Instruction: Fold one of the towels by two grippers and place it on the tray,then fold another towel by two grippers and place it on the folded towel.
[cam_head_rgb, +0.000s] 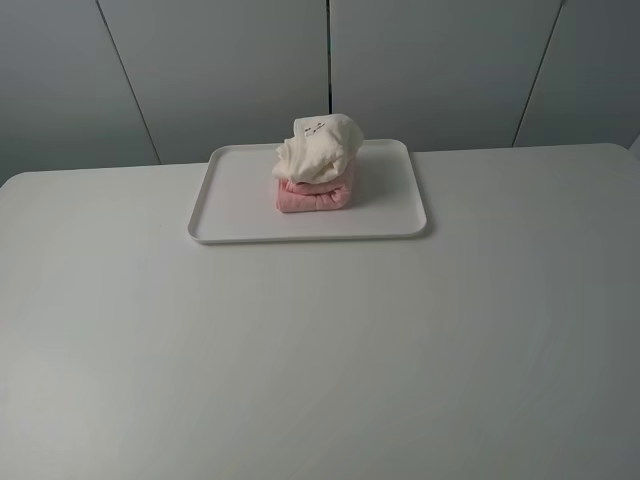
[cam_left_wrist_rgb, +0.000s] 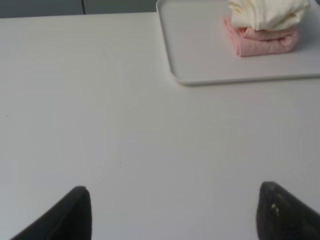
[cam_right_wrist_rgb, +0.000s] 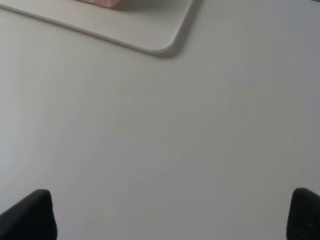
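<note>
A folded pink towel (cam_head_rgb: 315, 195) lies on the white tray (cam_head_rgb: 240, 200) at the back of the table. A folded cream towel (cam_head_rgb: 320, 148) sits on top of it, a little bunched. Both show in the left wrist view, pink towel (cam_left_wrist_rgb: 265, 42) under cream towel (cam_left_wrist_rgb: 267, 12), on the tray (cam_left_wrist_rgb: 200, 50). The right wrist view shows a tray corner (cam_right_wrist_rgb: 160, 37) and a sliver of pink towel (cam_right_wrist_rgb: 102, 2). My left gripper (cam_left_wrist_rgb: 175, 212) is open and empty over bare table, well short of the tray. My right gripper (cam_right_wrist_rgb: 172, 215) is open and empty too. Neither arm shows in the high view.
The white table (cam_head_rgb: 320, 350) spreads wide in front of the tray. Grey wall panels (cam_head_rgb: 420, 70) stand right behind the table's far edge.
</note>
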